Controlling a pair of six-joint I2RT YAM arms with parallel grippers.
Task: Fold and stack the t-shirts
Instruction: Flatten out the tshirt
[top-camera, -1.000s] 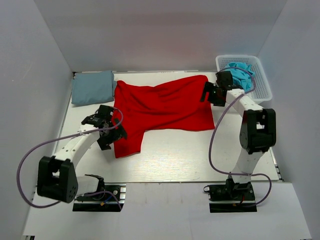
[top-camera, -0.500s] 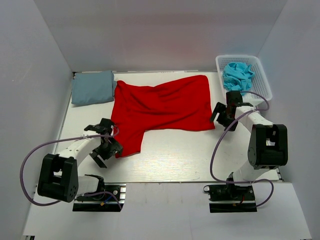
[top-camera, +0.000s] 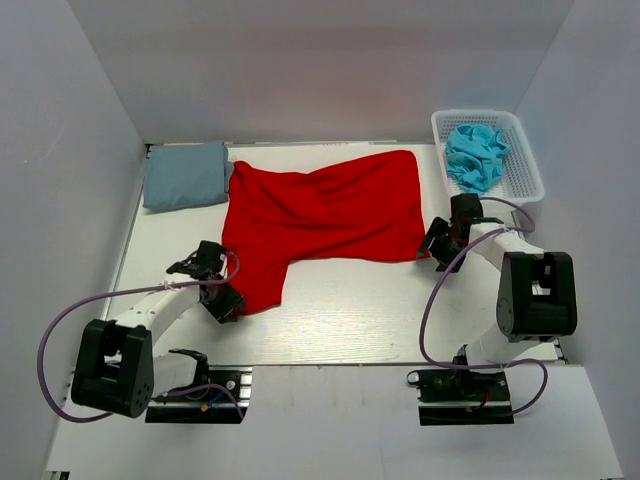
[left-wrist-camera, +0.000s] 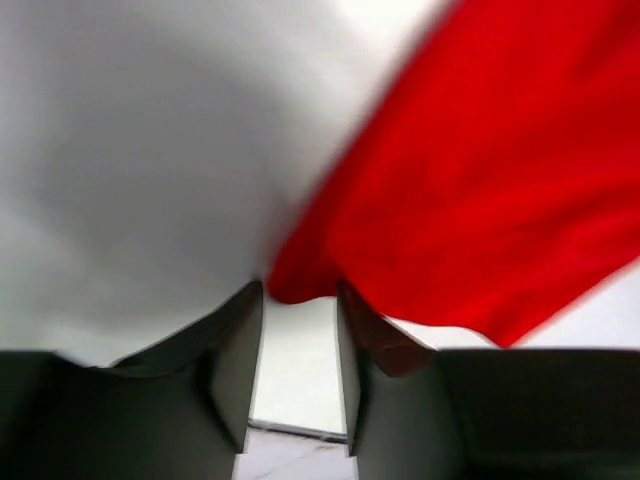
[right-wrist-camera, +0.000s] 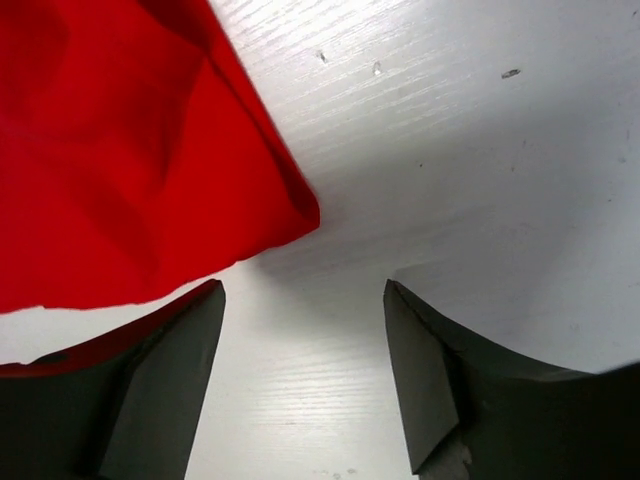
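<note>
Top external view: bright red cloth t-shirt (top-camera: 320, 215) spread flat mid-tabletop (top-camera: 350, 310).
Left end effector (top-camera: 222, 300) narrowly apart around its near-left corner; right end effector (top-camera: 438, 243) wide apart beside right corner.

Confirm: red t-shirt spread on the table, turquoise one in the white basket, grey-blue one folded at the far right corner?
Wrong corner: the top view shows the grey-blue t-shirt folded at the far left. Red t-shirt spread, turquoise t-shirt in the basket: correct.
</note>
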